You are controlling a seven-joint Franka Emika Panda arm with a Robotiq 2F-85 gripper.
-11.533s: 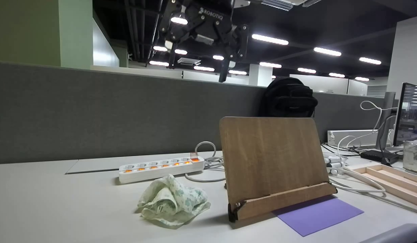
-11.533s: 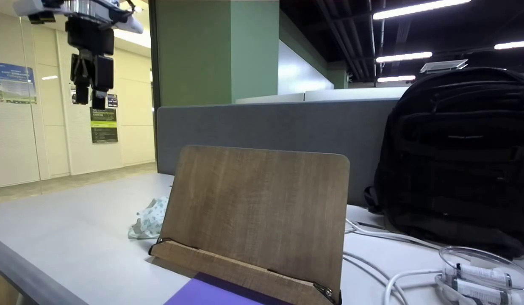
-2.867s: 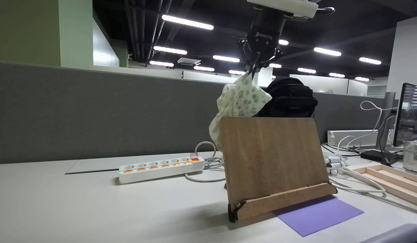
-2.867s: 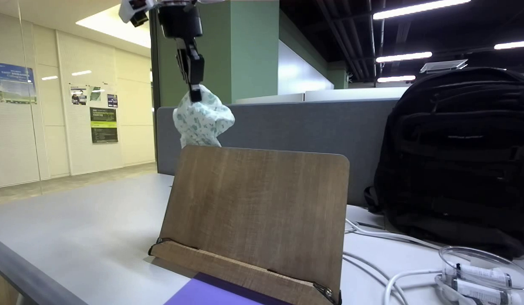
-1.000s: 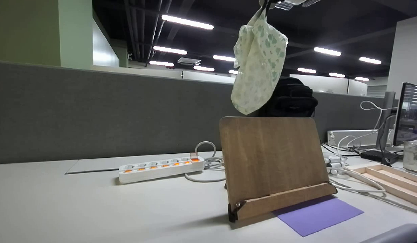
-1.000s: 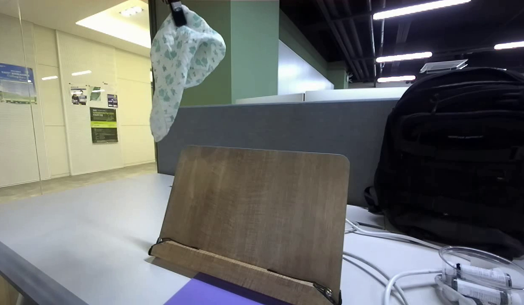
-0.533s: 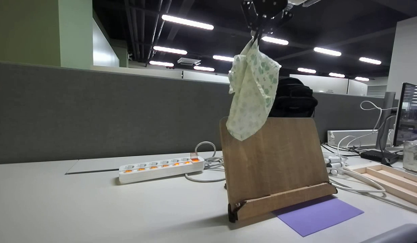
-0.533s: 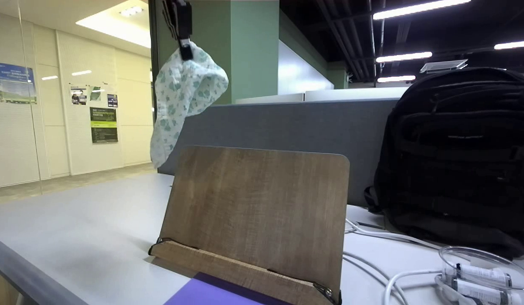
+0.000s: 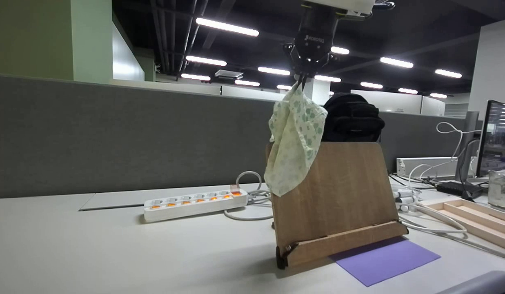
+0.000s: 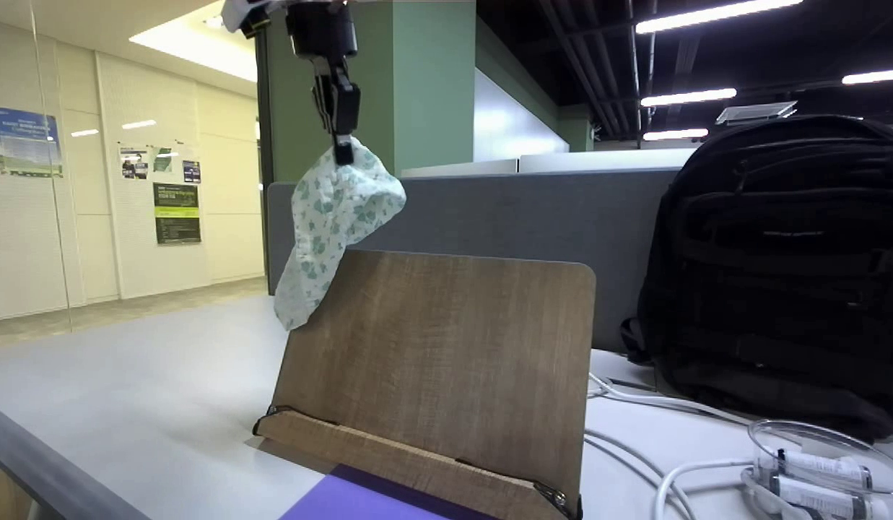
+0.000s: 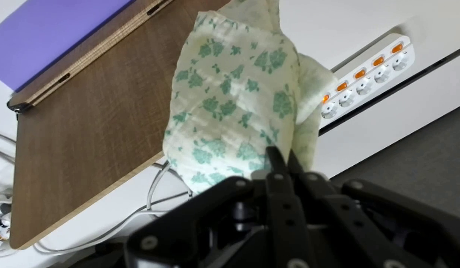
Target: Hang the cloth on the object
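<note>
Currently the Robotiq gripper [image 9: 302, 83] points downward above the wooden book stand [image 9: 350, 183], its fingers together and clamped on the gathered top of the cloth [image 9: 295, 147]. Cloth: pale, printed with green leaves and flowers, suspended in loose folds, its lower tip clear of the desk [image 9: 93, 245]. In both exterior views it hangs across the upper corner of the stand's board at picture left, covering that corner from sight; whether fabric and wood touch cannot be told. Wrist view: the print spreads out beyond the fingertips and overlaps the board's edge, with a further fold on the side toward the white power strip [image 11: 369, 75]. Book stand: board leaning back, ledge at its foot, a purple sheet [image 9: 387, 261] extending from under the ledge. The power strip, orange switches showing, lies on the desk beside a looped white cable [image 9: 250, 219]; a grey partition [image 9: 113, 139] runs behind. A black backpack [image 10: 785, 289] stands in front of the partition. In an exterior view, a clear round dish [image 10: 785, 432] near the backpack contains white labelled cylinders [image 10: 825, 468]. Picture right, in an exterior view: a pale wooden tray [image 9: 481, 220] and a monitor [image 9: 497, 139].
</note>
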